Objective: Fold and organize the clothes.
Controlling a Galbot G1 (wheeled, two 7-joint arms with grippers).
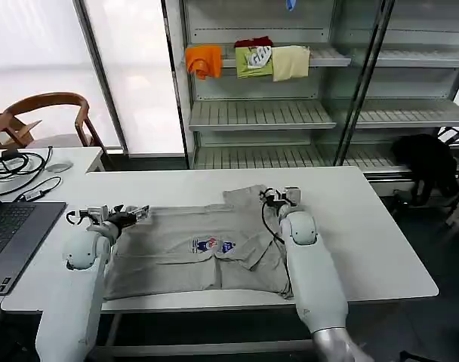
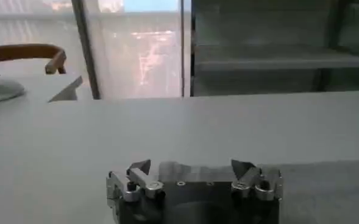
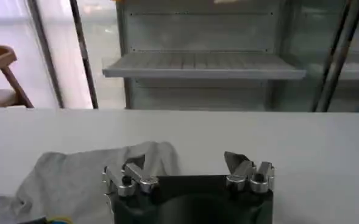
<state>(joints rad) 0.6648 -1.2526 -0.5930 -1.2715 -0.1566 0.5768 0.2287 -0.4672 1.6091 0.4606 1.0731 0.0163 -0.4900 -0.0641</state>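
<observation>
Grey soft-fabric shirt [image 1: 203, 249] with a small multicolour chest print lies spread flat near the front edge of the white rectangular tabletop [image 1: 365, 234]. Left gripper [image 1: 127, 215] rests at the shirt's left shoulder edge, fingers spread; right gripper [image 1: 278, 196], fingers also parted, sits at its far right sleeve.

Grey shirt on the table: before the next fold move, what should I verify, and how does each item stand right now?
1. Grey shirt spread flat on the white table: ok.
2. Left hand at the shirt's left edge, fingers open: ok.
3. Right hand at the shirt's far right corner, fingers open: ok.
4. Either hand gripping fabric: not ok, nothing held.
5. Laptop apart from the shirt: ok.
6. Near hem fully on the table: ok.
</observation>
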